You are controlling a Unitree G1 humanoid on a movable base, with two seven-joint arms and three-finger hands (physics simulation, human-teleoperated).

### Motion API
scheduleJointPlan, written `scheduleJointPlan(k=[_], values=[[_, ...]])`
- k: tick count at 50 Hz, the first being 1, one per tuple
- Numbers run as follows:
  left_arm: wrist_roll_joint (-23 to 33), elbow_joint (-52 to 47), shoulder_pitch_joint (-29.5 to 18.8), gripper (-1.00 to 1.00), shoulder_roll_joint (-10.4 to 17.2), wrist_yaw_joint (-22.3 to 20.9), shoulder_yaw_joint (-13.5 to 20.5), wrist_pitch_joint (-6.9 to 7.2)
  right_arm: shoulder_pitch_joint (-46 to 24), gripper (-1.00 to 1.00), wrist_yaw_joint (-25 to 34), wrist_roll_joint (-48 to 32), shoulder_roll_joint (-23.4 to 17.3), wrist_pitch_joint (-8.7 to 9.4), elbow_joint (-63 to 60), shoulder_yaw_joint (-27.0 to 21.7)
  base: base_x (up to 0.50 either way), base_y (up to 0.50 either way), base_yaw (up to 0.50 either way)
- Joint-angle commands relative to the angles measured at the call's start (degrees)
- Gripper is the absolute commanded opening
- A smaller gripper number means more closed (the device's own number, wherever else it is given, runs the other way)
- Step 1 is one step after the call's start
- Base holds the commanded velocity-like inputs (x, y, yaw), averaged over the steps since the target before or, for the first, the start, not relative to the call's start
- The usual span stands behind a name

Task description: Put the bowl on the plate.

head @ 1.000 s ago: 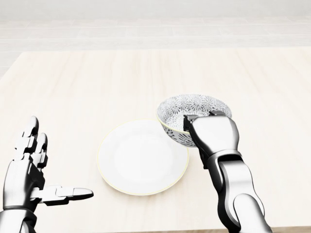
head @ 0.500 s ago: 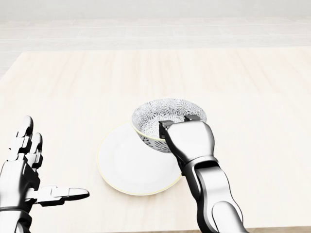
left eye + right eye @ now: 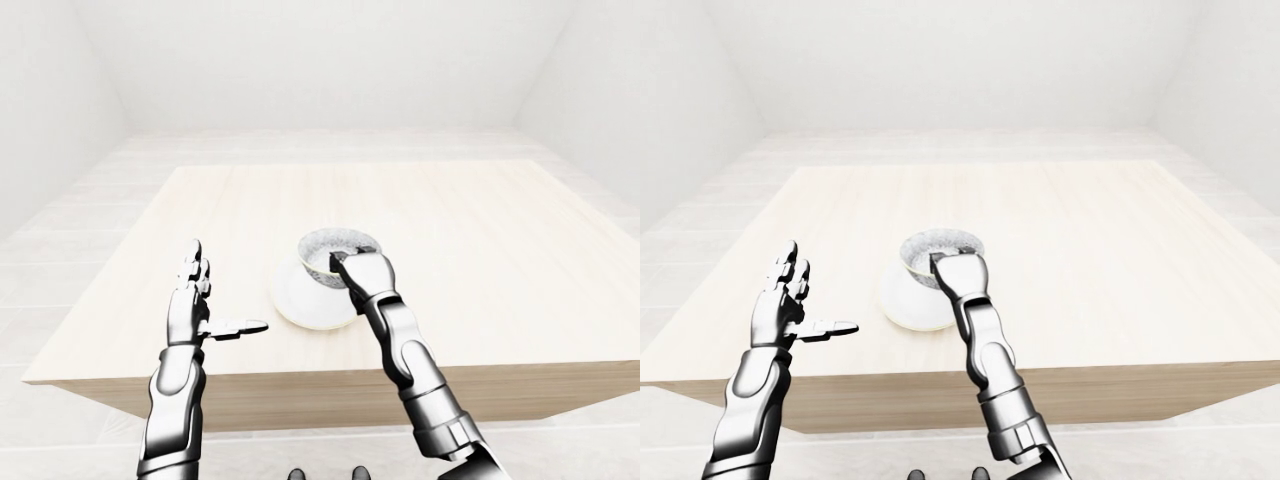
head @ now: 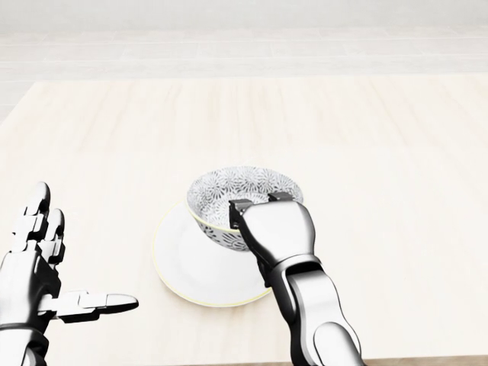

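Observation:
A patterned grey-and-white bowl (image 4: 229, 197) hangs over the white plate (image 4: 187, 263) on the wooden table, covering the plate's upper right part in the head view. My right hand (image 4: 259, 207) is shut on the bowl's near rim, fingers hooked over the edge. Whether the bowl touches the plate I cannot tell. My left hand (image 4: 57, 286) stands open at the lower left of the head view, thumb pointing right, well apart from the plate. The same bowl (image 3: 335, 250) and plate (image 3: 300, 300) show small in the left-eye view.
The light wooden table (image 3: 480, 230) stretches wide around the plate, its near edge (image 3: 330, 375) just below both hands. Pale floor and white walls surround it.
My right hand has carried the bowl leftward, from beside the plate's right edge to over the plate. The left hand has barely shifted.

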Motion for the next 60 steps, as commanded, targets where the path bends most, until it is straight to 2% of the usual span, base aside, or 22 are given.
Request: scheduleJointPlan(k=[1, 6, 8, 17, 22, 28, 38, 60], values=[[-0.04, 1.45, -0.54, 1.00, 0.25, 0.14, 0.02, -0.61, -0.32, -0.94, -2.55, 1.28, 0.85, 0.00, 0.31, 0.56, 0.00, 0.00, 0.00], [-0.05, 2.21, -0.76, 1.00, 0.35, 0.18, 0.00, -0.93, -0.62, -0.94, -2.58, 1.87, 1.07, 0.00, 0.57, 0.60, 0.00, 0.00, 0.00], [0.16, 3.18, -0.87, 1.00, 0.36, 0.26, -0.13, -1.59, -1.08, -0.94, -2.97, 2.21, 1.31, 0.00, 1.33, 0.60, 0.00, 0.00, 0.00], [-0.25, 2.83, -0.62, 1.00, 0.46, 0.08, -0.05, -1.46, -2.23, -0.95, -3.57, 3.45, 1.54, 0.00, 2.47, 0.41, 0.00, 0.00, 0.00], [0.34, 4.29, -0.95, 1.00, 0.34, 0.28, -0.50, -2.34, -2.71, -0.96, -4.72, 4.43, 1.72, 0.00, 3.78, 0.29, 0.00, 0.00, 0.00], [0.19, 2.78, -0.62, 1.00, 0.35, 0.28, -0.57, -1.29, -3.32, -0.96, -6.46, 5.29, 2.17, 0.00, 5.84, 0.53, 0.00, 0.00, 0.00], [0.87, 4.26, -1.22, 1.00, 0.20, 0.73, -0.96, -1.98, -2.61, -0.96, -6.92, 6.42, 2.46, 0.00, 5.62, 1.20, 0.00, 0.00, 0.00], [0.73, 3.37, -0.71, 1.00, 0.29, 0.75, -0.94, -1.62, -1.15, -0.98, -6.11, 5.48, 3.09, 0.00, 3.58, 2.61, 0.00, 0.00, 0.00]])
